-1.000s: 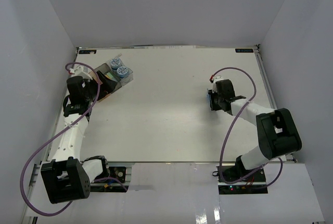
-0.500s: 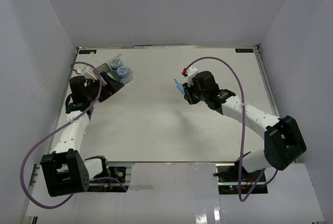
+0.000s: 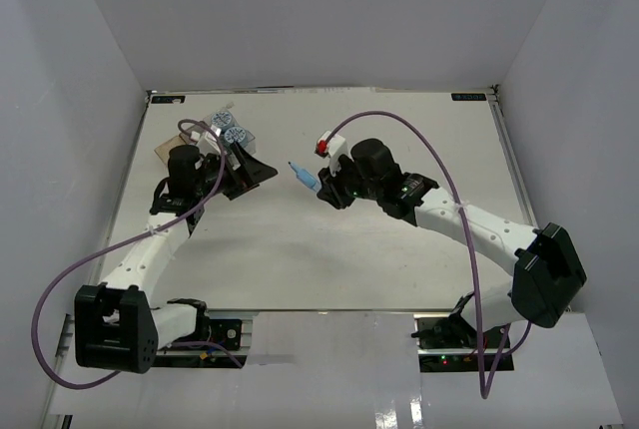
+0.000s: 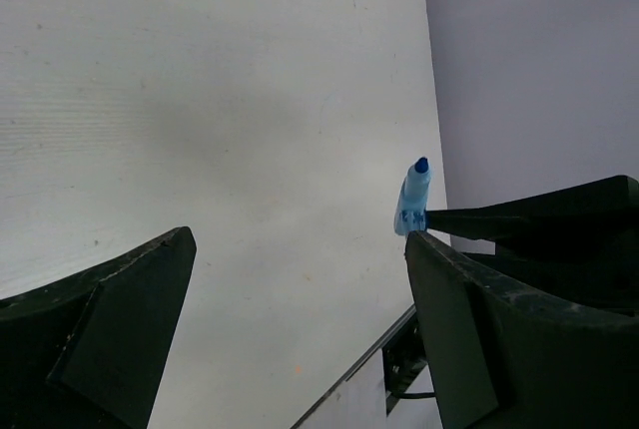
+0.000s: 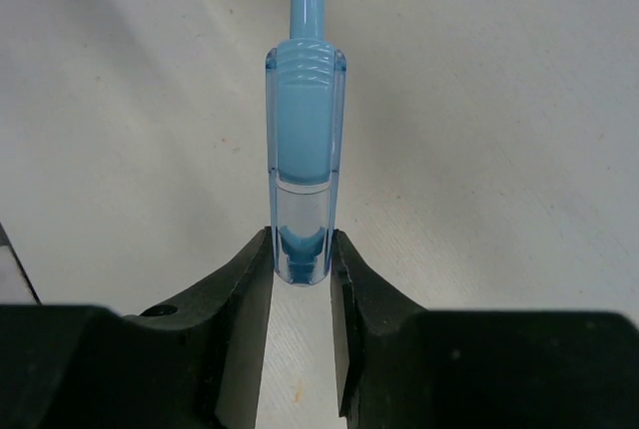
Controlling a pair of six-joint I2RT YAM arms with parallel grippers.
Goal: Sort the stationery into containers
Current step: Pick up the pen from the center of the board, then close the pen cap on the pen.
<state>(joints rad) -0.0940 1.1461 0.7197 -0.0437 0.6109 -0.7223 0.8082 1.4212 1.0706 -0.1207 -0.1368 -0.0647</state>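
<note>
A light blue marker [image 3: 303,176] hangs above the middle of the table. My right gripper [image 3: 319,188] is shut on its rear end. In the right wrist view the blue marker [image 5: 304,140] points straight away from the right gripper [image 5: 303,259], pinched between both pads. My left gripper [image 3: 262,172] is open and empty, just left of the marker's tip and facing it. From the left wrist, the blue marker [image 4: 412,198] shows beyond the wide-open left gripper [image 4: 300,249]. The containers [image 3: 243,142] stand at the back left behind the left arm. Two blue-and-white rolls [image 3: 228,128] lie in the clear one.
An orange-tan bin [image 3: 163,153] peeks out left of the left wrist. The left arm covers most of the bin cluster. White walls close in the table [image 3: 399,249] on three sides. A purple cable loops over each arm.
My right arm has swept left from the right side to the table's middle, carrying the blue marker. My left gripper has swung away from the bins toward the marker, staying open.
</note>
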